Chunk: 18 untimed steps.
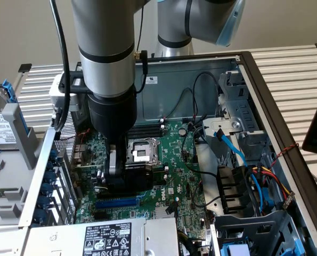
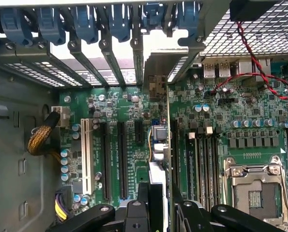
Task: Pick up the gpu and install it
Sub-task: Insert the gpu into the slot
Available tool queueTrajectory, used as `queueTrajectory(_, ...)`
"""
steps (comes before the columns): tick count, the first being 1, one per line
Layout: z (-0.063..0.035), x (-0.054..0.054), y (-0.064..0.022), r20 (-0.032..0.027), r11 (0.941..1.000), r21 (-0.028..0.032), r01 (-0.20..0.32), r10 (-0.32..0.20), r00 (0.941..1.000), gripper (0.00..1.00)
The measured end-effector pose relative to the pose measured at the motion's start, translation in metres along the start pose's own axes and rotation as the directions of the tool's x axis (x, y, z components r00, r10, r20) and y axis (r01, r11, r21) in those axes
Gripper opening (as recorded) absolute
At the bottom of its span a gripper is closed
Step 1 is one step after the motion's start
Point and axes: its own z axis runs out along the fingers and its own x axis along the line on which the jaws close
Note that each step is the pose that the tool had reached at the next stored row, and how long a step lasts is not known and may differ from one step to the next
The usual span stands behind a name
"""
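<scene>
Pickup looks done: the fingers of the gripper clamp the gpu, a small green circuit card with black fan shroud, low over the expansion slots of the large green motherboard; seating seems unfinished.

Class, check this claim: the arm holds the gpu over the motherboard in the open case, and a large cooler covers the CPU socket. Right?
No cooler covers the CPU socket: the exterior view shows it bare, its metal frame exposed. The rest stands: the jaws hold the gpu over the motherboard in the open case.
</scene>
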Motion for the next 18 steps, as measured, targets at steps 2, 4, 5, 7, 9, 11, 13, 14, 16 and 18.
queueTrajectory(2, 0.0001, -0.0005, 0.0001, 0.0001, 1.0, 0.0, 0.002, -0.002, 1.0, 0.28)
queueTrajectory(4, 0.0001, -0.001, 0.0001, -0.0001, 1.0, -0.0001, 0.006, -0.006, 1.0, 0.28)
queueTrajectory(5, 0.0001, -0.0013, 0.0002, -0.0002, 1.0, -0.0001, 0.008, -0.008, 1.0, 0.28)
queueTrajectory(7, 0.0001, -0.0014, 0.0002, -0.0005, 0.9999, -0.0002, 0.014, -0.014, 0.9999, 0.28)
queueTrajectory(9, 0.0001, -0.0015, 0.0002, -0.0008, 0.9998, -0.0003, 0.018, -0.018, 0.9998, 0.28)
queueTrajectory(11, 0.0002, -0.0019, 0.0002, -0.0009, 0.9998, -0.0007, 0.019, -0.019, 0.9998, 0.28)
queueTrajectory(13, 0.0002, -0.0018, 0.0003, -0.0013, 0.9998, -0.0011, 0.019, -0.019, 0.9998, 0.28)
queueTrajectory(14, 0.0007, -0.0019, 0.0003, -0.0009, 0.9998, -0.0013, 0.019, -0.019, 0.9998, 0.28)
queueTrajectory(16, 0.0021, -0.0019, 0.0002, -0.0014, 0.9998, -0.003, 0.019, -0.019, 0.9998, 0.28)
queueTrajectory(18, 0.0033, -0.0019, 0.0003, -0.0019, 0.9998, -0.0058, 0.019, -0.019, 0.9998, 0.28)
